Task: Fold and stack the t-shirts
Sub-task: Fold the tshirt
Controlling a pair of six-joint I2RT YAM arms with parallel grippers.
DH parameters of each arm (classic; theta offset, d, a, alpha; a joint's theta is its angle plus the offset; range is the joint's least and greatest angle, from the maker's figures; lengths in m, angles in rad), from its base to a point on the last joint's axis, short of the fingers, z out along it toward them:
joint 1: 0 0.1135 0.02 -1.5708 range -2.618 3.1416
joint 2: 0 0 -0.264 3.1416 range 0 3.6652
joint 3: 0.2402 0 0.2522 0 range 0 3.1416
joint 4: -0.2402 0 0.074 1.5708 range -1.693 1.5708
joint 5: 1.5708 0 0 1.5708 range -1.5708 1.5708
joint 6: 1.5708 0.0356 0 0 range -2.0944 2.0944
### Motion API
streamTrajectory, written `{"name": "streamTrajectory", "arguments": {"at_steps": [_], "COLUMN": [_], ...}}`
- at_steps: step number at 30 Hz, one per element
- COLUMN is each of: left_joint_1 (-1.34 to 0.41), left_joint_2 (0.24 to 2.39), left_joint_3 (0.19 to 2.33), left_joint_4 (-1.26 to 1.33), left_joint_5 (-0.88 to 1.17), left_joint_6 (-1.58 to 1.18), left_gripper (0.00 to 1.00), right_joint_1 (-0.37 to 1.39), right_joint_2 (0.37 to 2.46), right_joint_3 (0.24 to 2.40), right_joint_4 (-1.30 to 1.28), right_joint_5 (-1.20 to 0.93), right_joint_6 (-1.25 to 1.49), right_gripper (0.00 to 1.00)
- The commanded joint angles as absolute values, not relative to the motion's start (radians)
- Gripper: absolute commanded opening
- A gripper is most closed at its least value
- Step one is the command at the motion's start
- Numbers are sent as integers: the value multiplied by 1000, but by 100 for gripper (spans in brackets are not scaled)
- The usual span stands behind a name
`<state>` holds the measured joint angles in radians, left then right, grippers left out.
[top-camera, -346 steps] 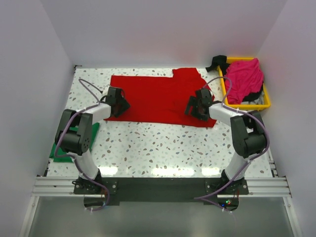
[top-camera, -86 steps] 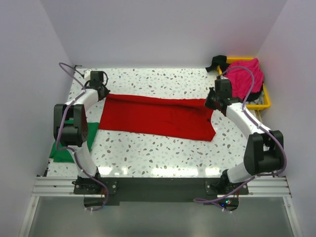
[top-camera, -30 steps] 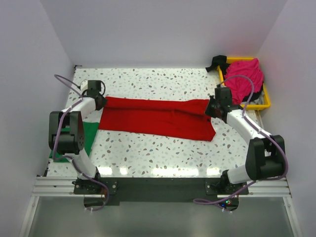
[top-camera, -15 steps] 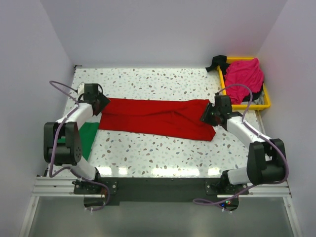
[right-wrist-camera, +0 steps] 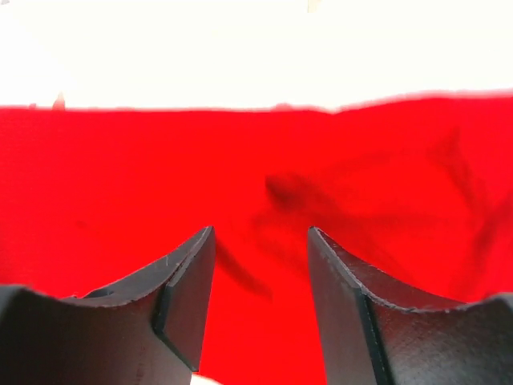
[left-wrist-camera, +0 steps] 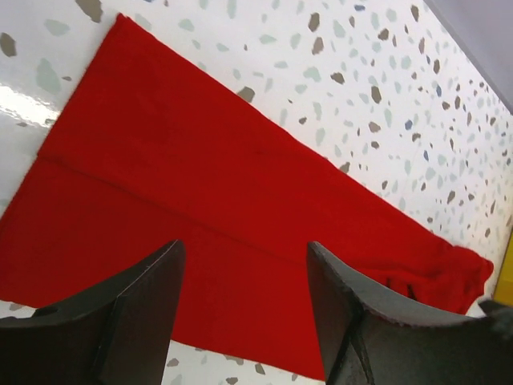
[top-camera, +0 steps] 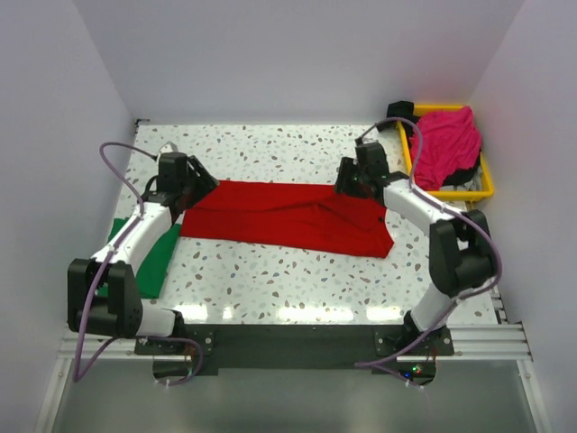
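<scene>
The red shirt (top-camera: 288, 216) lies mid-table as a long band folded lengthwise, running left to right. Its left part is flat, while its right end is rumpled, with dark creases showing in the right wrist view. The left claw (top-camera: 196, 185) hangs over the band's far left corner and the right claw (top-camera: 350, 185) over its far edge towards the right end. Both are spread, and each wrist view shows only cloth below the fingers and nothing pinched.

The band probably needs a crosswise fold next. To do it well, each claw should come down on a corner of one short end and pinch every layer there, not just the top one. The rumpled right end wants tugging flat first, or the creases get folded in. Both claws should travel level and together so the edges meet squarely.

The green shirt (top-camera: 135, 257) waits at the table's left edge, and the pink shirt (top-camera: 444, 144) is heaped in the tray (top-camera: 487, 191).
</scene>
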<state>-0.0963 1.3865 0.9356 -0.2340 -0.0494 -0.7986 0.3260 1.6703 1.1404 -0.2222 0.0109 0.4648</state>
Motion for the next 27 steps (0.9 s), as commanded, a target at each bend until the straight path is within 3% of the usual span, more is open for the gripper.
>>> {"name": "streamTrajectory", "arguments": {"at_steps": [1, 4, 9, 12, 13, 20, 27], "left_joint_1": [-112, -112, -113, -112, -112, -112, -110], "left_joint_2": [1348, 1358, 1365, 1364, 1364, 1342, 1335], "left_joint_3": [926, 940, 920, 899, 899, 879, 881], "left_joint_4": [-235, -241, -215, -196, -195, -186, -192], "left_joint_5": [8, 49, 130, 169, 179, 187, 137], "left_joint_6": [-736, -721, -726, -744, -745, -750, -741], "left_gripper": [67, 67, 67, 67, 67, 67, 67], "right_joint_1": [324, 334, 376, 410, 425, 469, 523], "right_joint_2": [1808, 1920, 1954, 1967, 1954, 1832, 1715], "right_joint_3": [1299, 1422, 1443, 1450, 1434, 1240, 1106], "right_joint_4": [-187, -251, -274, -345, -345, -291, -209], "right_joint_5": [74, 80, 138, 193, 198, 158, 74], "right_joint_6": [402, 374, 382, 387, 396, 459, 526], "right_gripper": [54, 54, 55, 44, 36, 13, 12]}}
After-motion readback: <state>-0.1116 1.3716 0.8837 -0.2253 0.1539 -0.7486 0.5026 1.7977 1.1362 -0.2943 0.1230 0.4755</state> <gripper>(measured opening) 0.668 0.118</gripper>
